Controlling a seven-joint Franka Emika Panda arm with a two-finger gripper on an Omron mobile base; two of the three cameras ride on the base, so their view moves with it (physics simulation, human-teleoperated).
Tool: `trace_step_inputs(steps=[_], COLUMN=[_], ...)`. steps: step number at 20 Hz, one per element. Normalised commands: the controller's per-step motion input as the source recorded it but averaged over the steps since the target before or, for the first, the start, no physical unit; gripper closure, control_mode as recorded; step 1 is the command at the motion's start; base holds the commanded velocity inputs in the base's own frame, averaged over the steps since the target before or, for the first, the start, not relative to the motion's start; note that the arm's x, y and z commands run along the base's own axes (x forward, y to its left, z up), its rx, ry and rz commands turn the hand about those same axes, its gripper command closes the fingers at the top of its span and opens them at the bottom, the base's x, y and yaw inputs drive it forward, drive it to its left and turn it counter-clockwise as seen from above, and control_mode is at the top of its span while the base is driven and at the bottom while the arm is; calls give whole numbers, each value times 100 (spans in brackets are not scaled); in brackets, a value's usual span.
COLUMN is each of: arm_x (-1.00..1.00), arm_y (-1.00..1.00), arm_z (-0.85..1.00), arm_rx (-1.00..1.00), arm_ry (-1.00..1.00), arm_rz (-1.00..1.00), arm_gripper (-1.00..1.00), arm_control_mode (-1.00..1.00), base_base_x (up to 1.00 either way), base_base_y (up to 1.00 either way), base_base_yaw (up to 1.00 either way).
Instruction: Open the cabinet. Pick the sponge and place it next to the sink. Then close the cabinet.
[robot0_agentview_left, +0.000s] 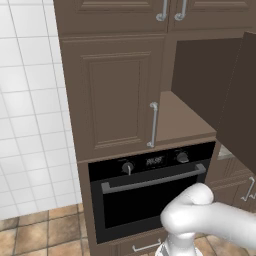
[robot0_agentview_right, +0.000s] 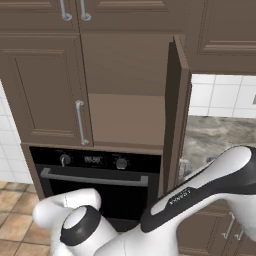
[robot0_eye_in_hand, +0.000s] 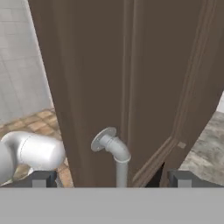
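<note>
The tall dark-brown wooden cabinet (robot0_agentview_right: 125, 75) sits right above the black built-in oven (robot0_agentview_left: 150, 195), its left door (robot0_agentview_left: 112, 95) shut and its right door (robot0_agentview_right: 176, 112) swung out edge-on, with the plain brown shelf (robot0_agentview_right: 127, 120) inside and a grey stone counter (robot0_agentview_right: 212, 137) off to the right behind that door.

We see our arm (robot0_agentview_right: 200, 187) as smooth, glossy white rounded links with dark grey to black joint sections, one white link carrying small white lettering along a black band. A round grey cap with a dark ring closes one joint. Our hand (robot0_eye_in_hand: 112, 179) ends in two small dark grey, blocky fingertips (robot0_eye_in_hand: 43, 178).
</note>
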Motion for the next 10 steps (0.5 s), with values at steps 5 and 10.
trace_step_inputs(steps=[5,10], arm_x=[30,24], arm_y=[0,0], arm_z=[0,-4], arm_rx=[0,0], arm_ry=[0,1], arm_rz=[18,11], arm_gripper=[-100,-100], arm_control_mode=[-100,-100], base_base_x=[0,0], base_base_y=[0,0], base_base_yaw=[0,0])
